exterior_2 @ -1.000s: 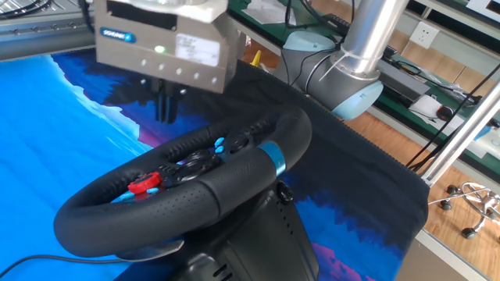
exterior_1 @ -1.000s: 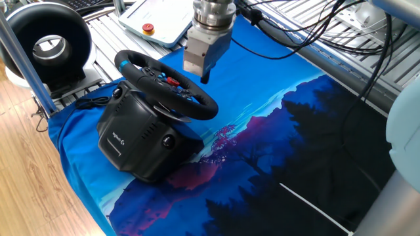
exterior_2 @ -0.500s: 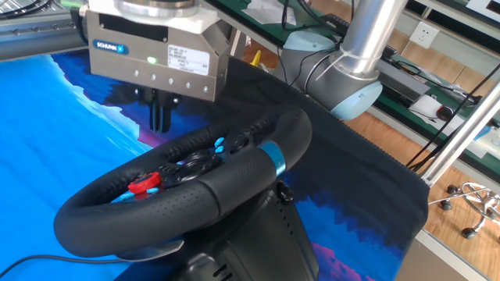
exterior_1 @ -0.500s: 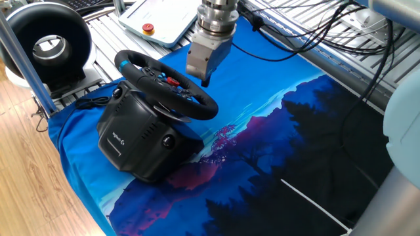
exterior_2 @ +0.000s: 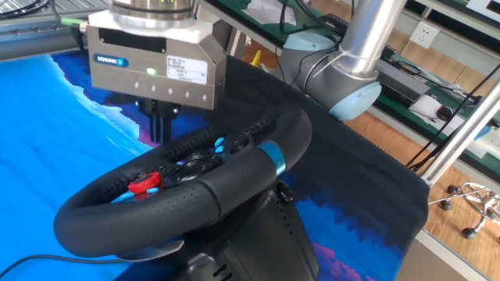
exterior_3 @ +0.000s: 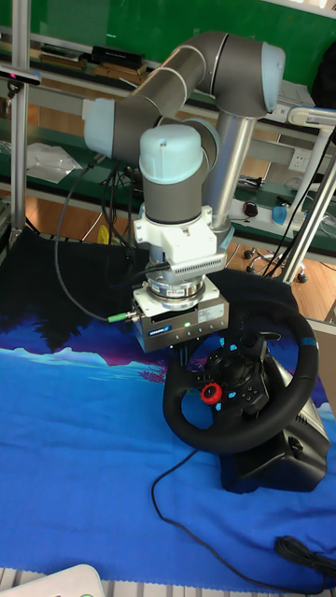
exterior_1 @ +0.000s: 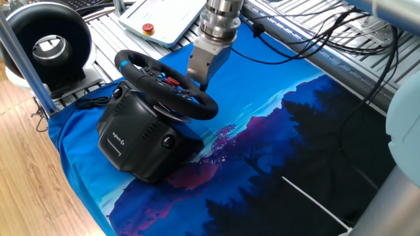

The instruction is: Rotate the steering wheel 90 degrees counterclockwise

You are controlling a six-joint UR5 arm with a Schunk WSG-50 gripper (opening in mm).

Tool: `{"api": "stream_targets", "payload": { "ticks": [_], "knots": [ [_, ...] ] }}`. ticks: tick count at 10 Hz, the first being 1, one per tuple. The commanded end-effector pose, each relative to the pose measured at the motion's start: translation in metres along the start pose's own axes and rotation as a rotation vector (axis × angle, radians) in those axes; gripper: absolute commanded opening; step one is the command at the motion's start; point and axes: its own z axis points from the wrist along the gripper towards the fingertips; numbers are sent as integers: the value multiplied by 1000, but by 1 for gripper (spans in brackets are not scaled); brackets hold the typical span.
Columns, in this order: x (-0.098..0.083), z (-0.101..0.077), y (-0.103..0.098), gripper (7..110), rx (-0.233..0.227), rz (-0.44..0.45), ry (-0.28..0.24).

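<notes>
Hanging just beside the rim's far arc, the gripper points straight down with its two dark fingers drawn close together, only a thin slit visible between them in the other fixed view; whether they are fully closed I cannot tell, and they clamp nothing. The fingertips sit at about rim height, outside the ring rather than inside it, and I cannot tell whether they touch the leather.

From the gripper, the steering wheel lies to the left and a little toward the front table edge, tilted back on its bulky black base. Its face slopes up toward the gripper, so the nearest section of rim is the high, far arc. The blue stripe mark sits well round the rim from the fingers, to the right in the other fixed view, with the red hub button between the spokes.

My judgement is that the coming move turns on this: the fingers stand against the rim's outer side, so pushing along the arc would drive the turn.

Room is fair: open blue printed cloth lies on the arm's side, while the black ring-shaped device and white panel stand well apart beyond the wheel.
</notes>
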Motion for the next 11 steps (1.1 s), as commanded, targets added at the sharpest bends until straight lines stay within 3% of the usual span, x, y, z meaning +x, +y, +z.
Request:
{"api": "stream_targets", "payload": {
  "ticks": [1,6,11],
  "knots": [
    [-4,9,6,7,-5,21,-27],
    [0,16,-2,7,48,29,-19],
    [-14,14,5,7,26,8,-70]
  ]
}}
